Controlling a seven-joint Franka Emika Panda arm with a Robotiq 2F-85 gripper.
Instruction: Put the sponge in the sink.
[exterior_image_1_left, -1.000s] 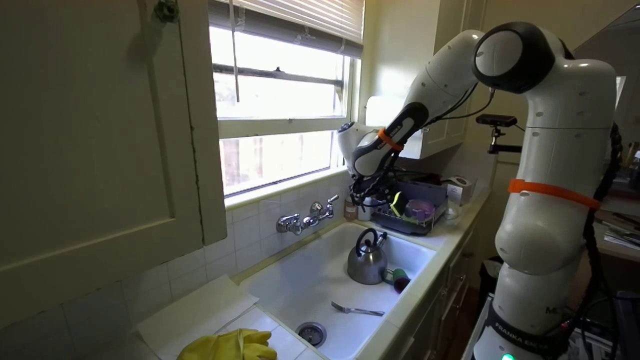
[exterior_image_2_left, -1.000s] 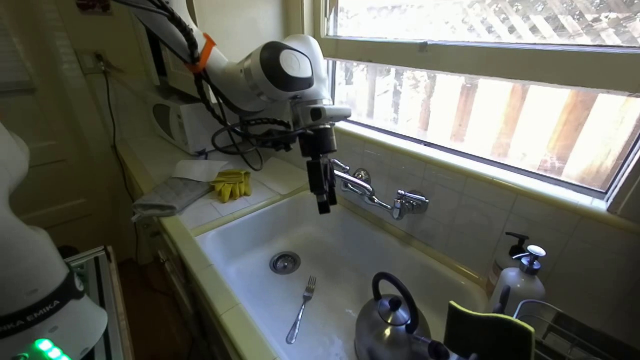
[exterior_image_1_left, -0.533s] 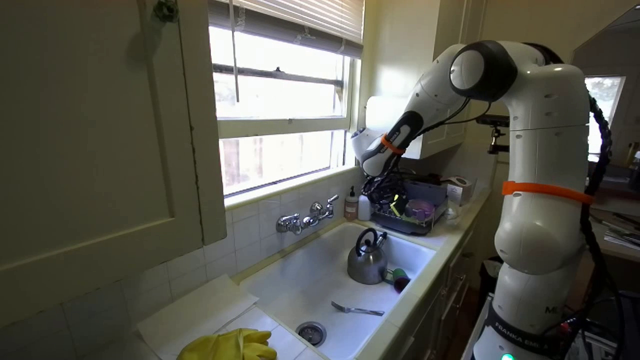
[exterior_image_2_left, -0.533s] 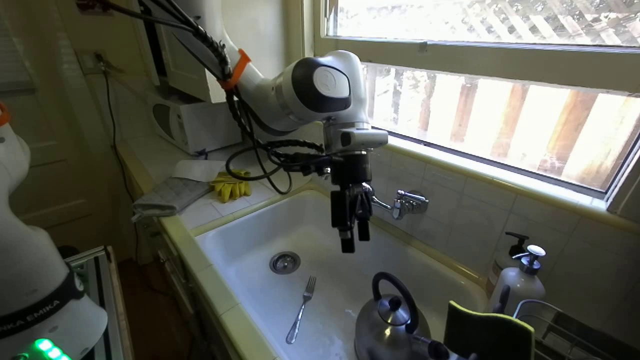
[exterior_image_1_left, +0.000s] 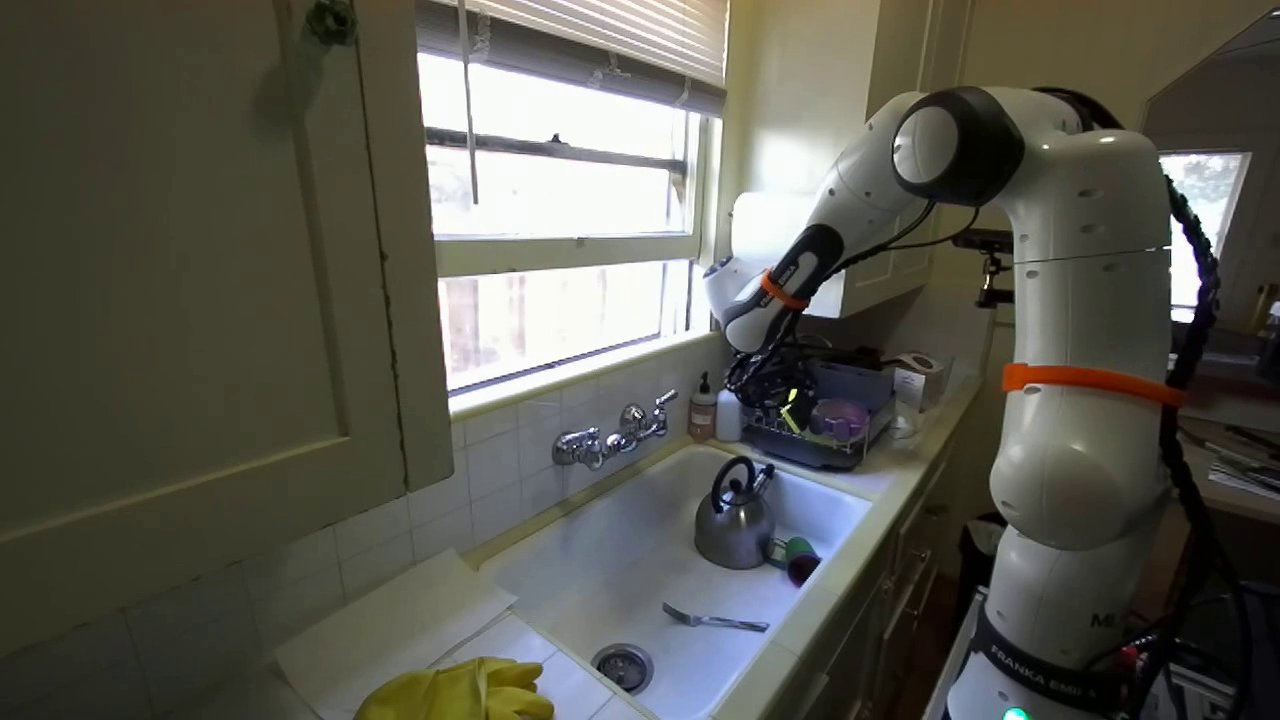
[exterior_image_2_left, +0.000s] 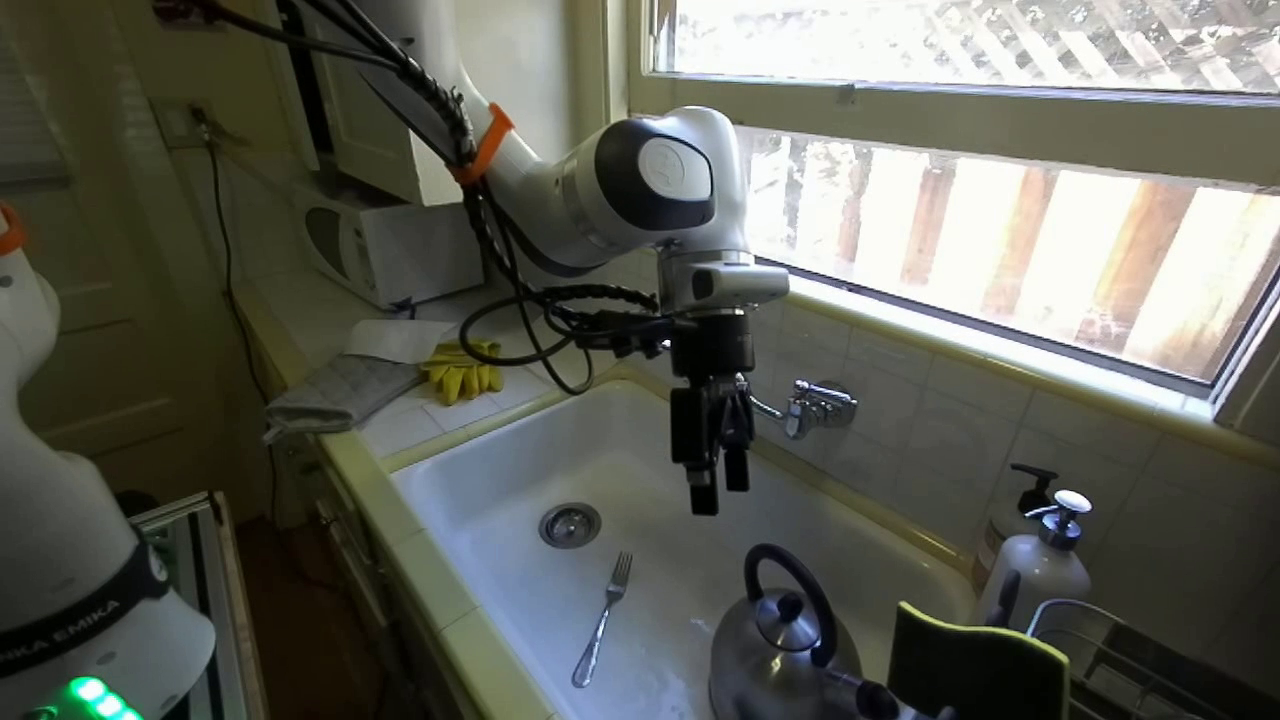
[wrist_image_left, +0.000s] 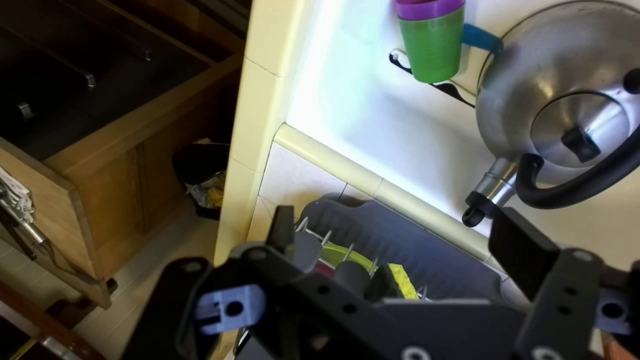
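Observation:
The sponge (exterior_image_1_left: 795, 412) is yellow with a dark side. It stands upright at the near edge of the dish rack, beside the sink (exterior_image_1_left: 630, 565). It shows large in an exterior view (exterior_image_2_left: 980, 668) and, from above, in the wrist view (wrist_image_left: 402, 281), where the gripper's body hides its lower part. My gripper (exterior_image_2_left: 720, 490) is open and empty, pointing down above the sink and higher than the kettle. In the wrist view the fingers (wrist_image_left: 401, 237) are wide apart, with the sponge seen between and below them, not touched.
A steel kettle (exterior_image_2_left: 780, 660) stands in the sink beside the rack, with cups (wrist_image_left: 432, 47) and a fork (exterior_image_1_left: 713, 621). Soap bottles (exterior_image_2_left: 1040, 570) stand by the wall. The faucet (exterior_image_2_left: 815, 405) sticks out behind the gripper. The grey dish rack (wrist_image_left: 425, 250) holds bowls.
The arm has come down and moved along the sink toward the kettle and dish rack, mostly in the first half second and only slightly since. The sponge has not moved.

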